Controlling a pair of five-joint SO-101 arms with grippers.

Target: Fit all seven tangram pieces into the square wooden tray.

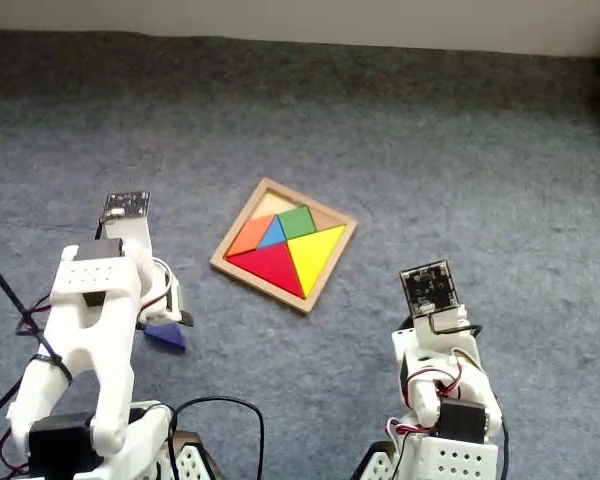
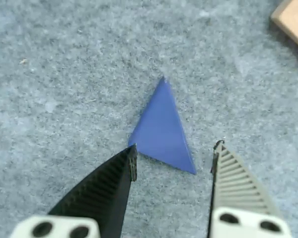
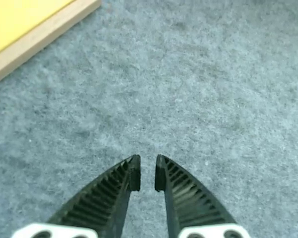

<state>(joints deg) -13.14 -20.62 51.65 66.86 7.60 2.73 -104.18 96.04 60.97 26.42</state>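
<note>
The left gripper (image 2: pixel 176 148), jaws spread, hangs over a blue triangle (image 2: pixel 161 126) lying on grey carpet (image 1: pixel 430 150) apart from the seemingly part-filled wooden tray (image 1: pixel 315 292), while the right gripper (image 3: pixel 147 171) sits almost pressed together, empty.

Table covering (image 1: pixel 430 140): grey cloth, found rough, fibrous and matt.
Tray (image 1: pixel 238 222): pale wood; rim is seen smooth and matt.
Yellow piece (image 1: pixel 320 255), inside tray: smooth, matt colour coat.
Blue triangle (image 2: pixel 161 131), off tray: smooth, matt.
Left gripper (image 2: pixel 176 148): ribbed matt plastic, one finger black, one pale grey.
Right gripper (image 3: pixel 146 171): ribbed black plastic, matt.
Arm shells (image 1: pixel 90 330): white plastic, smooth, slight sheen noted.
</note>
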